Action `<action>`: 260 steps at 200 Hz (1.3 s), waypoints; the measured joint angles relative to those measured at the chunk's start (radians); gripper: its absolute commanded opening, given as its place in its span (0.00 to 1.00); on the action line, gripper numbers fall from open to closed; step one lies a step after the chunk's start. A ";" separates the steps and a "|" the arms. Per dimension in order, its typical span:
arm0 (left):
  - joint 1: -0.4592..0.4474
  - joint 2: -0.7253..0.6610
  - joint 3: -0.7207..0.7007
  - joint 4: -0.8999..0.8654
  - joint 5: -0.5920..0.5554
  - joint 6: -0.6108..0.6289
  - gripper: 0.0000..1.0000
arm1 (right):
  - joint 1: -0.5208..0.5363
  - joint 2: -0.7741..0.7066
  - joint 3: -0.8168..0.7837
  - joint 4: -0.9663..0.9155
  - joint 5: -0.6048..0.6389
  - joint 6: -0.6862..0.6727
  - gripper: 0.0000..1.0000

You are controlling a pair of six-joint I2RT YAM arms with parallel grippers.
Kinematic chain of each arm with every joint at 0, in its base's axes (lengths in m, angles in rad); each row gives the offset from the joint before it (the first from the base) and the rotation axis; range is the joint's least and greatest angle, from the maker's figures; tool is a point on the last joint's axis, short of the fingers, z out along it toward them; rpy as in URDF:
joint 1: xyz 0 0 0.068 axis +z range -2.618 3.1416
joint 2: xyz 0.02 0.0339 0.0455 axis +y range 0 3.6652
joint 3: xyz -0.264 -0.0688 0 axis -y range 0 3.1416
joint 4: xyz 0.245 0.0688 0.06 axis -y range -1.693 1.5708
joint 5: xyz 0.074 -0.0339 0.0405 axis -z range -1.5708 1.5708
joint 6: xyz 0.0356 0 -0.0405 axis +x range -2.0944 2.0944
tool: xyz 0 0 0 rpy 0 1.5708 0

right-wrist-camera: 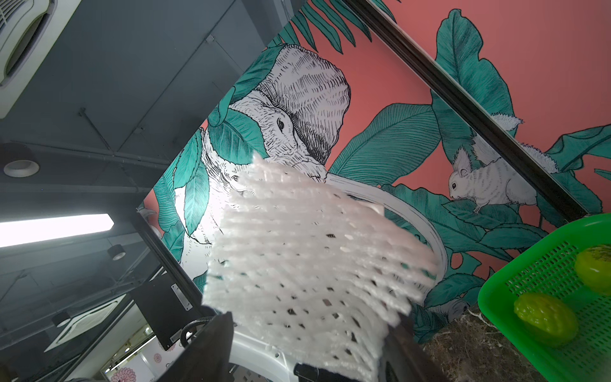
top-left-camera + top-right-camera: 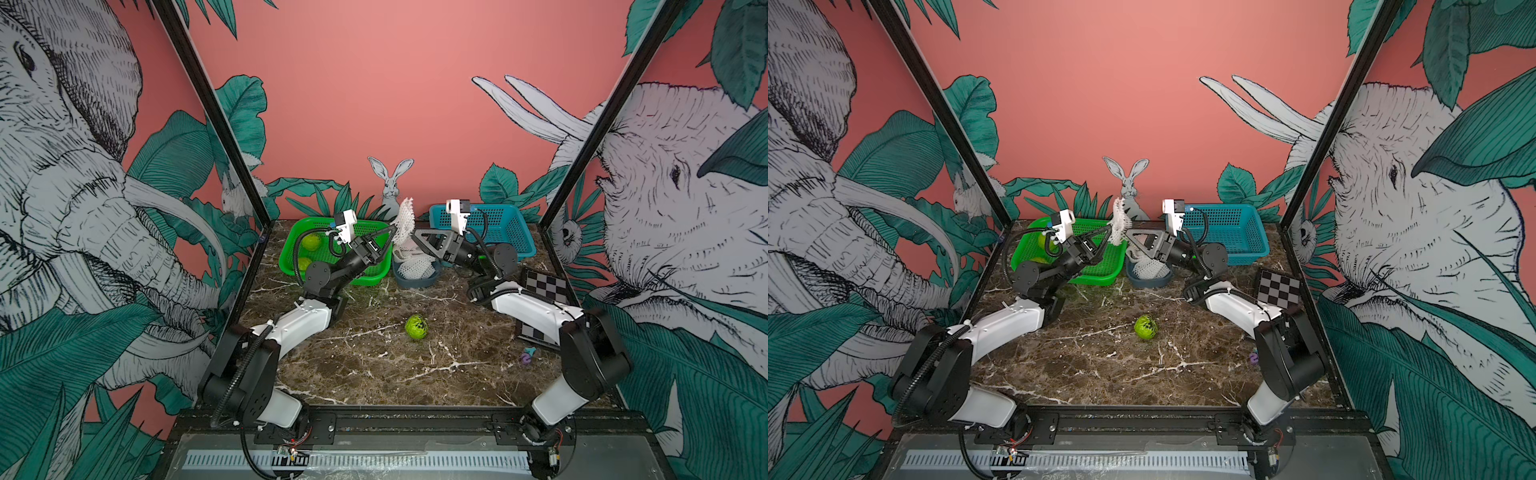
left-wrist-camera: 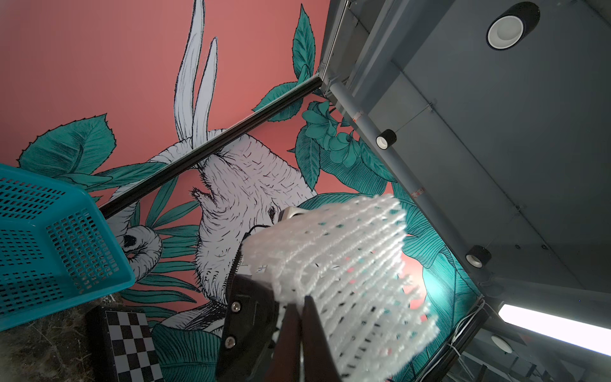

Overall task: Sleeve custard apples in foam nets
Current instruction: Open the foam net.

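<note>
A white foam net (image 2: 404, 222) (image 2: 1119, 222) is held up above the grey tub (image 2: 415, 282), and my left gripper (image 2: 390, 230) (image 3: 302, 299) is shut on its lower edge. My right gripper (image 2: 415, 237) (image 1: 314, 317) is open, its fingers spread to either side of that net (image 1: 307, 258). More foam nets (image 2: 415, 266) lie in the tub. One custard apple (image 2: 416, 326) (image 2: 1146, 327) sits alone on the marble table. Two more custard apples (image 2: 311, 241) (image 1: 545, 319) lie in the green basket (image 2: 291, 257), partly hidden behind my left arm.
A blue perforated basket (image 2: 498, 232) (image 3: 49, 238) stands at the back right. A checkerboard (image 2: 544, 286) lies by the right arm, and a small purple object (image 2: 527, 357) lies near the right edge. Black frame posts rise at both back corners.
</note>
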 measured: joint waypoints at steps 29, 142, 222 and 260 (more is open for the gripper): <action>0.000 0.000 0.000 0.000 0.001 0.000 0.00 | 0.000 -0.011 0.000 0.001 0.017 -0.002 0.57; -0.026 0.000 0.006 0.006 0.030 0.001 0.00 | -0.001 0.023 0.005 0.004 0.031 0.040 0.08; -0.026 -0.008 -0.031 0.001 0.026 0.024 0.00 | -0.078 0.026 -0.078 0.000 0.008 0.067 0.00; -0.026 -0.048 -0.075 -0.082 0.031 0.068 0.00 | -0.092 0.024 -0.150 -0.003 -0.014 0.084 0.00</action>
